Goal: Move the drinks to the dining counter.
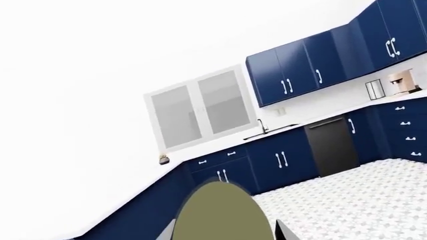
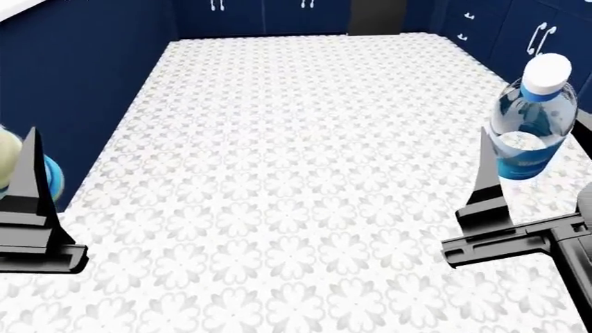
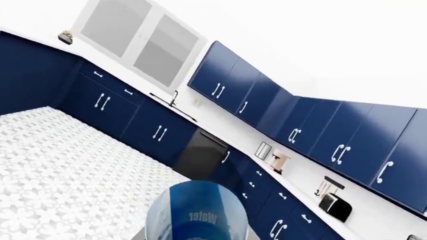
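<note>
My left gripper (image 2: 7, 166) sits at the left edge of the head view, shut on the cream-coloured bottle (image 2: 7, 156) with its blue label. In the left wrist view that bottle (image 1: 220, 212) fills the space between the fingers (image 1: 285, 233). My right gripper (image 2: 532, 149) is shut on the clear-blue water bottle (image 2: 525, 125), which stands upright with its white cap on top. In the right wrist view the water bottle (image 3: 197, 212) sits between the jaws. Both bottles are held above the floor. No dining counter with stools is in view.
A patterned white tile floor (image 2: 277, 173) lies ahead. Navy base cabinets (image 2: 74, 83) run along the left, the far wall and the right (image 2: 527, 35). A black dishwasher (image 3: 203, 155), a window (image 1: 200, 107), a coffee machine (image 1: 400, 82) and a toaster (image 3: 333, 205) line the walls.
</note>
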